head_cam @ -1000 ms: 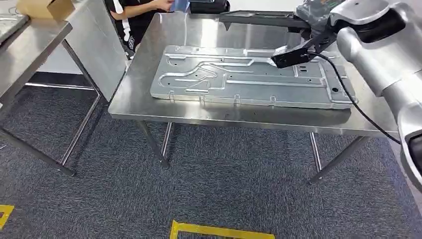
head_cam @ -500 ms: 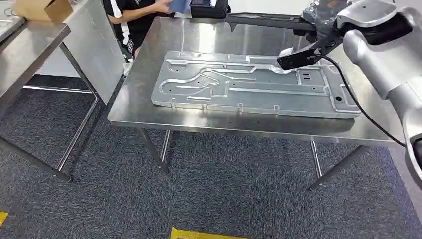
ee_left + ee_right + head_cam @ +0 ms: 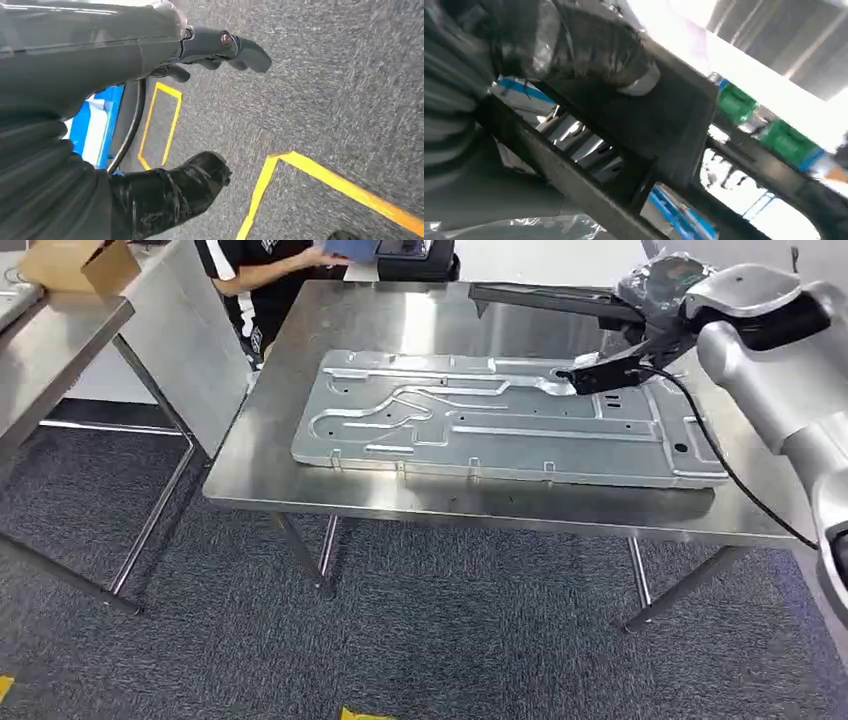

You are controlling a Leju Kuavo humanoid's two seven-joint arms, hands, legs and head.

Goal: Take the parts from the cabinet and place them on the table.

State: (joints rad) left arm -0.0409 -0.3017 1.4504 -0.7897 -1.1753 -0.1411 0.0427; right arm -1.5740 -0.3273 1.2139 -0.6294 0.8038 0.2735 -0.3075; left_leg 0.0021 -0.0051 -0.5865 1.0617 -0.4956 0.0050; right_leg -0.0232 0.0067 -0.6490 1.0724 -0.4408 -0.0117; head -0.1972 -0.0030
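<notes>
One stamped metal panel (image 3: pixel 500 420) is seen flat on the steel table (image 3: pixel 300 490), and beyond it one long black part (image 3: pixel 550 298) is held by the right hand (image 3: pixel 660 290) (fingers largely hidden), while the left hand (image 3: pixel 215 47) is open, gripping nothing.

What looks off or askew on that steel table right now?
Nothing looks damaged or spilled. The stamped metal panel lies flat on the steel table, slightly skewed to its front edge. The right hand holds a long black part out over the far side, not yet set down.
</notes>
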